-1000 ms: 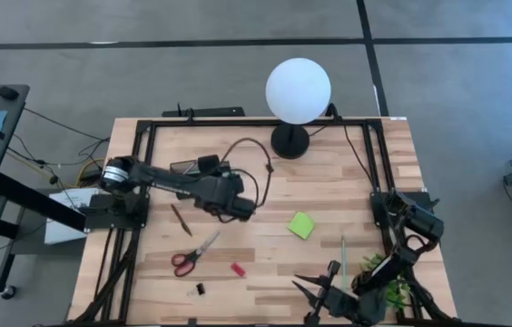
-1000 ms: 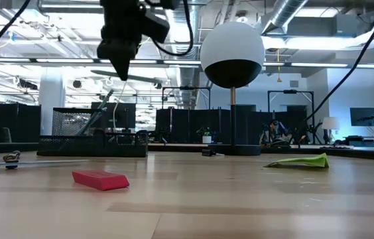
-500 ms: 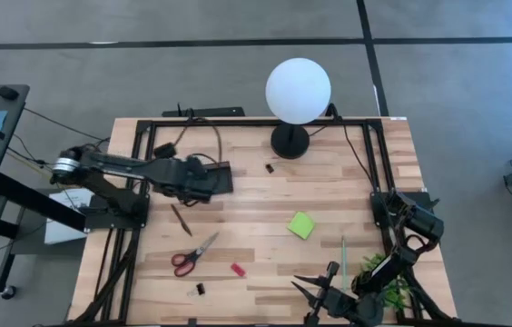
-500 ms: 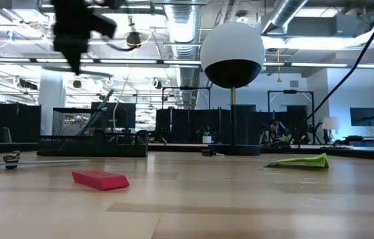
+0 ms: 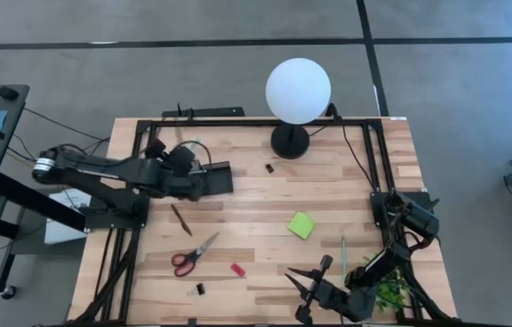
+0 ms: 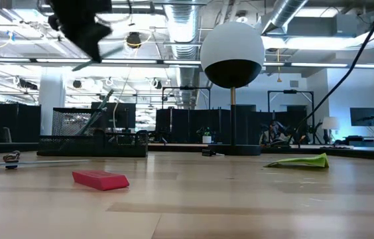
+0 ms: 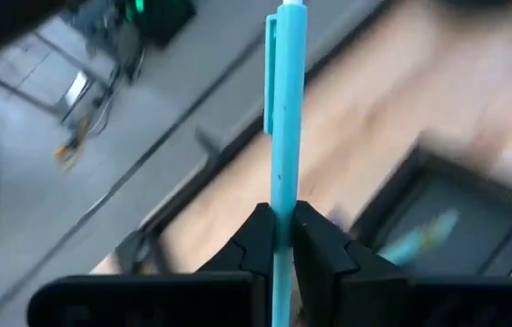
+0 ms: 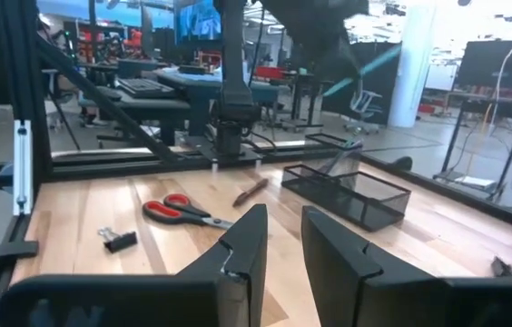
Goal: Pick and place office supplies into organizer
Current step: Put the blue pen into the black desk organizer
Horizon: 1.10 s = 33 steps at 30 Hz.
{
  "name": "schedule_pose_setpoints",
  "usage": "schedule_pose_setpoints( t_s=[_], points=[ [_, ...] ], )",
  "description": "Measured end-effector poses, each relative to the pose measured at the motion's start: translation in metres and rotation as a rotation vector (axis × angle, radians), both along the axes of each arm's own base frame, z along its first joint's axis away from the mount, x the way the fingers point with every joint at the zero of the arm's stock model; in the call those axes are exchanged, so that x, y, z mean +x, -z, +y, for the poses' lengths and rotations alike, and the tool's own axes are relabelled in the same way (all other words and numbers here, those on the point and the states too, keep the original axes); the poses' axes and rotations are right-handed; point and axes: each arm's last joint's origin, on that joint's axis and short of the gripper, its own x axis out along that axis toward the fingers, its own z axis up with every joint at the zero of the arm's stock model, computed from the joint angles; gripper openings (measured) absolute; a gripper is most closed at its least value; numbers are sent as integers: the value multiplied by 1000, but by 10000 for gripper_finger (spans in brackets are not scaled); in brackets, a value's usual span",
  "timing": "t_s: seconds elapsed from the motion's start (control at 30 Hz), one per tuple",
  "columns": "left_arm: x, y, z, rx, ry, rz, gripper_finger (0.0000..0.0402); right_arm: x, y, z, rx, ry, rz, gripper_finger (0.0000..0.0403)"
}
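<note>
Gripping teal pen (image 7: 283, 136), left pincer (image 7: 279, 238) (organizer (image 7: 447, 227) blurred).

Teal pen (image 7: 285, 109); red-handled scissors (image 5: 192, 254); lime sticky pad (image 5: 301, 224); blk organizer (image 8: 347, 193).

**Count on the table**

I count one organizer (image 5: 209, 177), one scissors (image 5: 193, 253), one sticky-note pad (image 5: 301, 224), two pens: brown (image 5: 181, 219), green (image 5: 344, 252). Two black clips (image 5: 199, 289), one red piece (image 5: 237, 269), one lamp (image 5: 298, 91), one plant (image 5: 388, 289).
</note>
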Motion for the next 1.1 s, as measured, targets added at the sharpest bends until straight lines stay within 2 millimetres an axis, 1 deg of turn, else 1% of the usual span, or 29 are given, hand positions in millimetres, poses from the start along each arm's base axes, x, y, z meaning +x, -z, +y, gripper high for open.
schedule_pose_setpoints(
  t_s=[0.07,0.17,0.37,0.5,0.67,0.87,1.03,1.1],
  points=[
    [-5,-3,-3,34,5,-117,12,1,0,-1,16,3,-8,67],
    [-18,5,-9,70,5,-273,12,1,0,-1,30,2,-15,67],
    [-47,48,-15,121,-25,-502,12,0,0,0,26,-1,-13,67],
    [-55,75,-16,136,-50,-605,12,1,0,-1,25,0,-13,67],
    [-58,98,-14,208,-93,-667,12,2,0,-1,23,3,-12,67],
    [-63,121,-9,208,-133,-684,12,5,0,-4,23,14,-12,67],
    [-67,133,-7,205,-142,-685,12,6,0,-5,23,16,-12,67],
    [-68,135,-7,200,-140,-680,12,6,0,-5,23,16,-12,67]
  ],
)
